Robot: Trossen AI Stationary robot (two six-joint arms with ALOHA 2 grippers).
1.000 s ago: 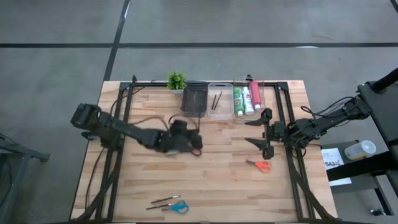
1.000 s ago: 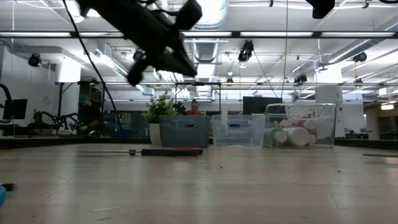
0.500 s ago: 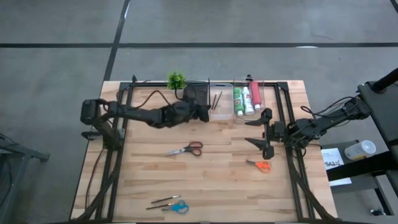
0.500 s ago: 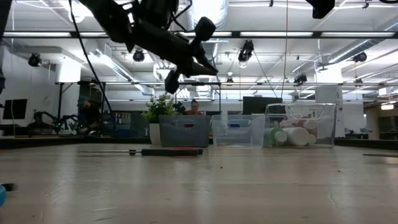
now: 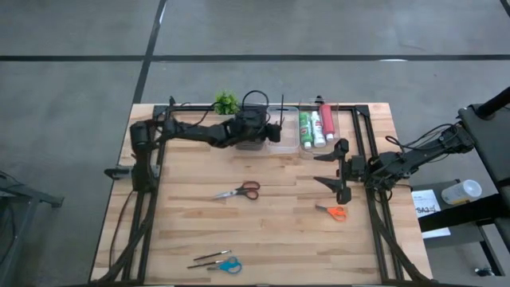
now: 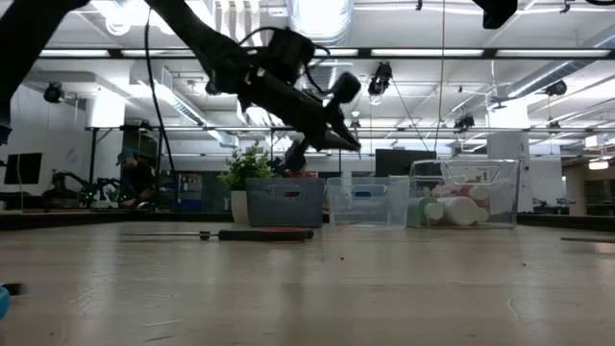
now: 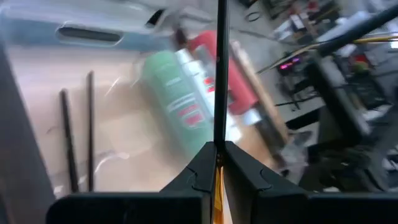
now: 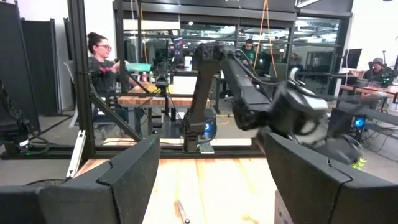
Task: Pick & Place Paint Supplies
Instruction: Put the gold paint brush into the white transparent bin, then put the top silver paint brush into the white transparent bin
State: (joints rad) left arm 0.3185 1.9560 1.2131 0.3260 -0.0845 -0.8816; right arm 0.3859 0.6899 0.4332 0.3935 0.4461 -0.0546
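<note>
The left pincer [image 7: 216,163], clenched on a thin dark brush [image 7: 220,68], hangs over the clear brush bin [image 5: 280,130], the brush's long axis running forward beyond its fingertips.

left gripper [image 5: 271,131] swung from table centre to the clear brush bin [image 5: 281,140], thin brush [image 7: 220,68] pinched

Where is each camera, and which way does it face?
High: overhead, straight down on wooden table, both arms.
Low: tabletop level, facing the room; left arm above.
Left wrist: past left tool gripping thin dark brush, over paint tubes.
Right wrist: through open right tool, across the table.
High and low share the dark grey bin.
</note>
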